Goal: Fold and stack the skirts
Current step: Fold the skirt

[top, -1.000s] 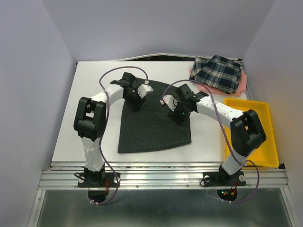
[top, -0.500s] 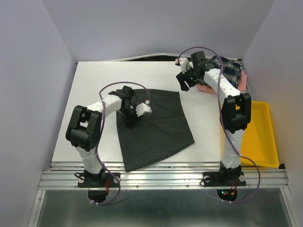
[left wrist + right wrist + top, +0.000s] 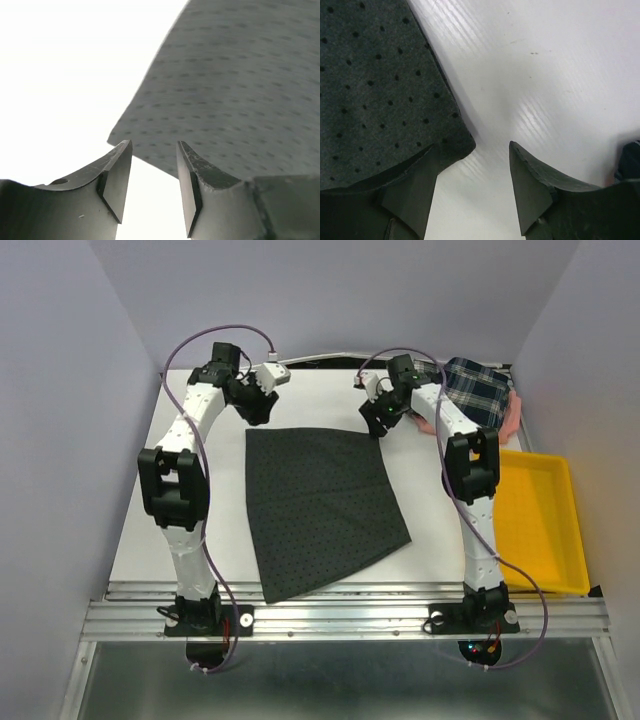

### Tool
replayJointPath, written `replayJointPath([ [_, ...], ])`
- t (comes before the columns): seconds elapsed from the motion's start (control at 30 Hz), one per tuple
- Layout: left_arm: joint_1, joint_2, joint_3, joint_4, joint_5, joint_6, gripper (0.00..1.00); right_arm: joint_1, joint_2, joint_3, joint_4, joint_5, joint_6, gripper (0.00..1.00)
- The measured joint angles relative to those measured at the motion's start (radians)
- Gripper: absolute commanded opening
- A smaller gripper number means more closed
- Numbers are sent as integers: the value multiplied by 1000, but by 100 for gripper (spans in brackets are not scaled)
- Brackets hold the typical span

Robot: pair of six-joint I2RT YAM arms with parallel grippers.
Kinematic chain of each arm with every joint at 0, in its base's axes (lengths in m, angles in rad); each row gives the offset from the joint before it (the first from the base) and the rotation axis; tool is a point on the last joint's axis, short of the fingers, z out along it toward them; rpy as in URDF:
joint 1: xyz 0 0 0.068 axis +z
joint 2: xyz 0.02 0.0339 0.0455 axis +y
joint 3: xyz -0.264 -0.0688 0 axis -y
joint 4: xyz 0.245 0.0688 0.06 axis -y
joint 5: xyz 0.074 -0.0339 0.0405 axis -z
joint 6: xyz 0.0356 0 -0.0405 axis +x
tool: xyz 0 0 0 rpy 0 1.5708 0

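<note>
The charcoal-black dotted skirt [image 3: 320,505] lies flat on the white table, narrow end at the far side. My left gripper [image 3: 257,412] is open just behind the skirt's far left corner; in the left wrist view the skirt [image 3: 240,90] lies ahead of the open, empty gripper [image 3: 153,145]. My right gripper [image 3: 379,423] is open at the far right corner; in the right wrist view the skirt's corner [image 3: 380,90] reaches beside the left finger of the gripper [image 3: 474,147]. The plaid skirt [image 3: 475,390] lies on the pink skirt [image 3: 512,418] at the far right.
A yellow plastic tray [image 3: 560,570] stands at the right edge of the table. Walls close in the table [image 3: 200,510] at the left, the back and the right. Both arms reach far across the table.
My left gripper has moved from the skirt's middle to its far left corner. My right gripper has come from the skirt's right side to the far right corner. The skirt has shifted slightly.
</note>
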Motion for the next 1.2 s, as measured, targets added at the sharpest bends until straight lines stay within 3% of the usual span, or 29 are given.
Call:
replayJointPath([
  [0.2, 80, 230, 191, 0, -57, -90, 52, 0, 43, -5, -14, -4, -63, 58],
  [0.4, 80, 364, 209, -8, -120, -121, 51, 0, 65, -14, -3, -2, -85, 51],
  [0.77, 74, 411, 275, 35, -146, -144, 49, 0, 66, -16, -2, 0, -90, 43],
  [1.2, 76, 472, 359, -54, -136, -11, 46, 3, 66, -20, 15, 14, -96, 16],
])
